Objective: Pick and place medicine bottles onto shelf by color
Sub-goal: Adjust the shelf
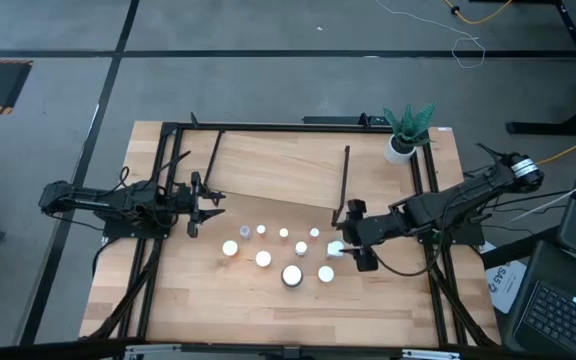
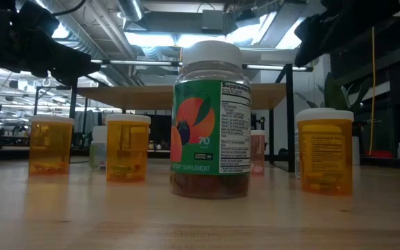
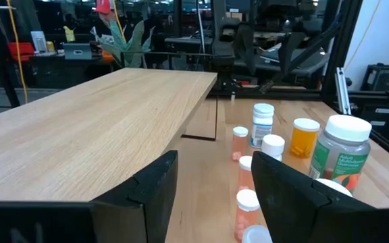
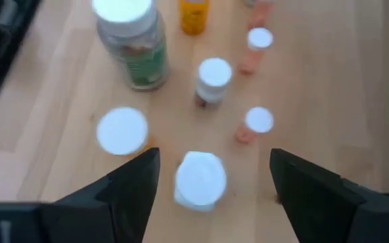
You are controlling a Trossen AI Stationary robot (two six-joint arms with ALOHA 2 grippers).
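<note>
Ten medicine bottles stand near the table's front edge; both the left gripper and the right gripper have jaws apart, empty.

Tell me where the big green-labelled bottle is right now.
In the high view the big green-labelled bottle stands at the near edge of the bottle cluster, mid-table, between two white-capped bottles, in front of the shelf.

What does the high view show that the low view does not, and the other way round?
Only the high view: both arms whole, the left gripper beside the bottles, the right gripper over a white cap, and the plant pot.
Only the low view: the labels, for example the green one on the big bottle, and the amber bodies.
Both: the bottles standing on the table, the shelf bare.
</note>
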